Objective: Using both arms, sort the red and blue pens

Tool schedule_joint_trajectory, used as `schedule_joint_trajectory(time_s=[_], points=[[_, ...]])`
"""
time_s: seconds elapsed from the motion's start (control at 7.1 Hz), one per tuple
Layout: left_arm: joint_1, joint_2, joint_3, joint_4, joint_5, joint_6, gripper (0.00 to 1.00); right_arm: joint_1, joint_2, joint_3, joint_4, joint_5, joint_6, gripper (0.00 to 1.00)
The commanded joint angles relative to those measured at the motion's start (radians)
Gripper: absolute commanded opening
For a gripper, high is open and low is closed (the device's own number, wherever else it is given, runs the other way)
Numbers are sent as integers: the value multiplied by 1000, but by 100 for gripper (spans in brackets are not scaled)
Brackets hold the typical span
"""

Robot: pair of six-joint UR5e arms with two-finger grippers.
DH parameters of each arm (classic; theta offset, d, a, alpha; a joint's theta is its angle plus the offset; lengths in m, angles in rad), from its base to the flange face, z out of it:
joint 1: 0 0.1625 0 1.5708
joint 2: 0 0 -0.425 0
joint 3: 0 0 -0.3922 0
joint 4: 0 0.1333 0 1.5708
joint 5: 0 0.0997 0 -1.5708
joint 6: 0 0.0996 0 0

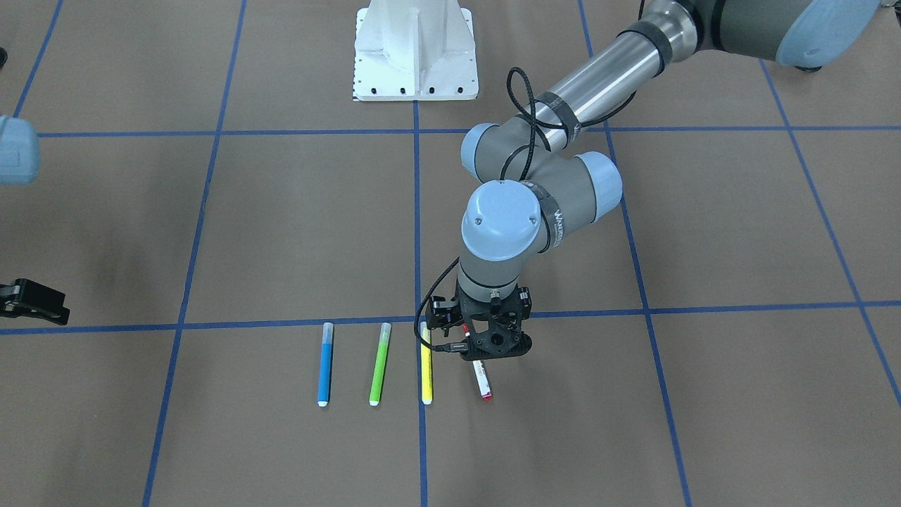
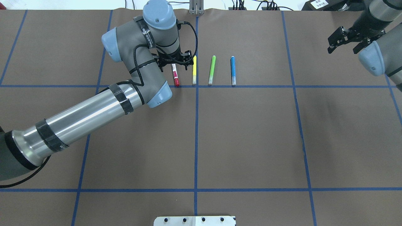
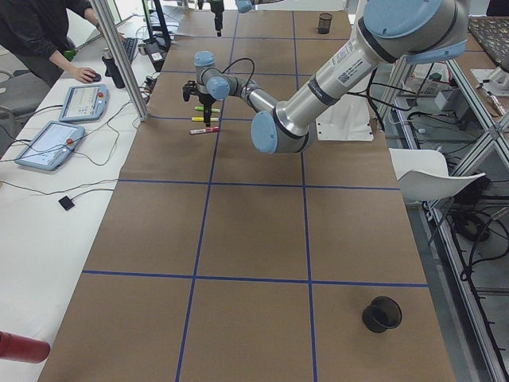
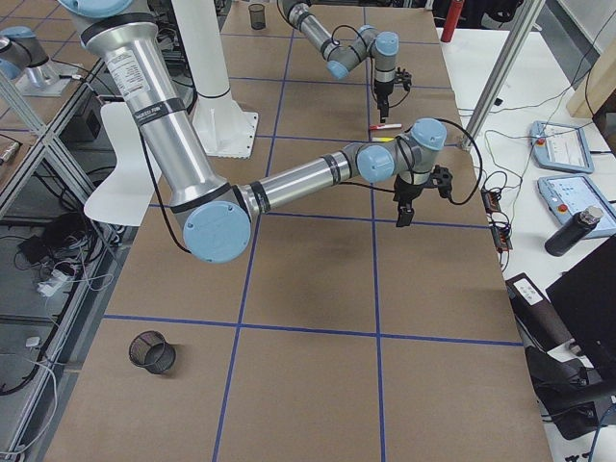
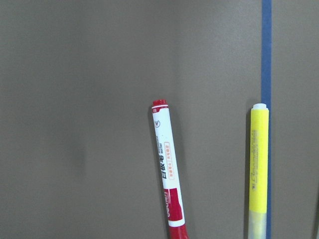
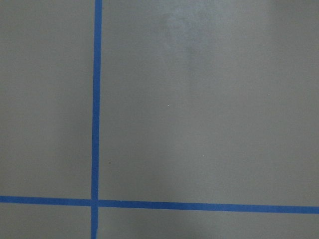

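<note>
The left gripper (image 2: pixel 172 63) hangs over the red pen's (image 2: pixel 175 77) far end (jaws open), the pen lying lengthwise toward the robot, the right gripper (image 2: pixel 344 42) well apart.

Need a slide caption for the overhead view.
Left gripper above the red pen; yellow pen, green pen, blue pen alongside.

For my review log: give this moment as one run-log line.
left gripper over red pen, open | right gripper open, off to the side | blue pen lying on table
</note>
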Motion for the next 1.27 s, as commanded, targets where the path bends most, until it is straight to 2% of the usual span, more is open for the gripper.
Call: schedule_joint_trajectory(time_s=[0.0,0.42,0.84,1.13], points=[[13,-5,60,-56,38,-55,98,-16,13,2,1,-1,30,99],[22,-5,90,-76,36,-59,91,-28,21,2,1,-1,52,99],[30,-12,90,-75,35,-95,73,-31,21,1,1,-1,52,99],[41,-14,90,-75,35,-95,69,-31,21,1,1,-1,52,99]])
